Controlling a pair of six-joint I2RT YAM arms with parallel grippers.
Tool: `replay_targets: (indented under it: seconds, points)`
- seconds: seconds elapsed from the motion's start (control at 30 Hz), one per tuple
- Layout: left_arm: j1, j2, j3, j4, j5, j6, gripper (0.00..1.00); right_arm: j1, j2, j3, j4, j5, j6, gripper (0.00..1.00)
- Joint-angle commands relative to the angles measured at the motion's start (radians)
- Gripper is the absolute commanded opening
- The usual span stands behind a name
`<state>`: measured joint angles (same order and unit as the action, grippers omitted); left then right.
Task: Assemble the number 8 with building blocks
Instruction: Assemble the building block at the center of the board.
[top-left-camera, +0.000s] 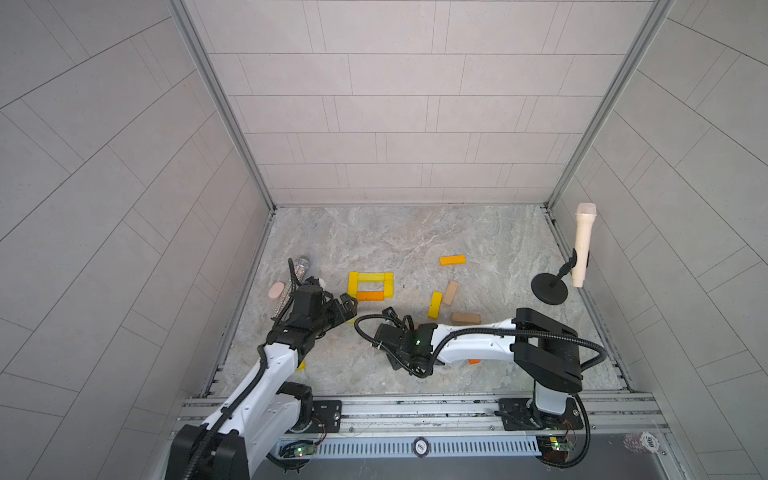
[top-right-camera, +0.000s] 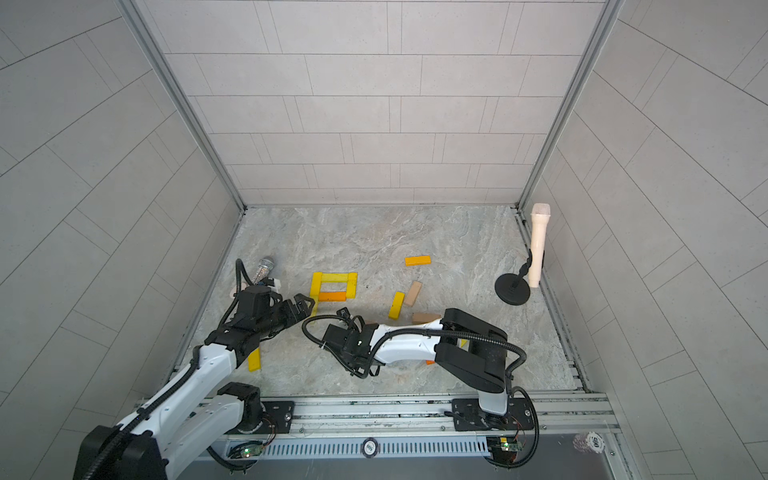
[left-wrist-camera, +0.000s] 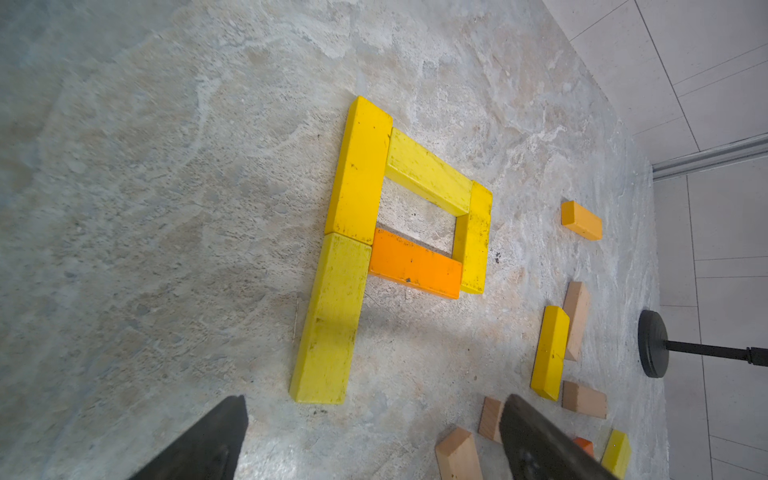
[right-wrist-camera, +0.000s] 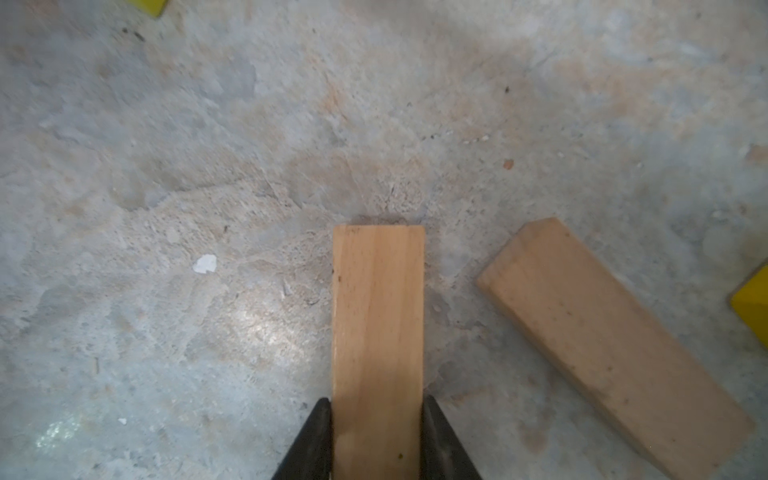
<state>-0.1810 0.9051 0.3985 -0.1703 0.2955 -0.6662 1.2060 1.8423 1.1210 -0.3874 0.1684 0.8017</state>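
Observation:
Several yellow building blocks and one orange block (left-wrist-camera: 415, 264) lie flat in a P-shaped figure (top-left-camera: 371, 284) on the marble floor. My left gripper (left-wrist-camera: 376, 399) hangs open just in front of the figure's lower yellow bar (left-wrist-camera: 330, 320), with nothing between its fingers. In both top views it sits at the figure's near left corner (top-left-camera: 350, 308). In the right wrist view my right gripper (right-wrist-camera: 377, 405) is shut on a tan block (right-wrist-camera: 378, 316) at the floor, with a second tan block (right-wrist-camera: 615, 345) beside it. The top views hide those jaws under the wrist.
Loose blocks lie right of the figure: an orange one (top-left-camera: 452, 260), a yellow one (top-left-camera: 434, 304), two tan ones (top-left-camera: 450, 292) (top-left-camera: 466, 318). Another yellow block (top-right-camera: 254, 359) lies by the left arm. A silver microphone (top-left-camera: 291, 286) and pink oval (top-left-camera: 276, 290) rest at the left wall. A cream microphone (top-left-camera: 582, 245) on a black stand (top-left-camera: 548, 289) is at the right.

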Motion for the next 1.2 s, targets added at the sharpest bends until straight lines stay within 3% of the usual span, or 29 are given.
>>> replay_targets:
  seconds: [0.0,0.33,0.53,0.67,1.17]
  points:
    - [0.005,0.013,-0.014,0.034,0.007,-0.015,1.00,0.001,0.017,0.027,-0.021,0.039,0.064,0.33]
    - [0.004,0.065,-0.016,0.093,0.023,-0.033,1.00,-0.024,0.030,0.060,-0.013,0.040,0.143,0.32]
    - [0.005,0.076,-0.016,0.098,0.025,-0.029,1.00,-0.031,0.009,0.048,-0.002,0.037,0.126,0.33]
    - [0.005,0.079,-0.016,0.106,0.025,-0.030,1.00,-0.033,-0.002,0.044,-0.013,0.017,0.087,0.41]
    - [0.005,0.104,-0.002,0.112,0.030,-0.042,1.00,-0.043,0.039,0.059,-0.031,0.036,0.140,0.42]
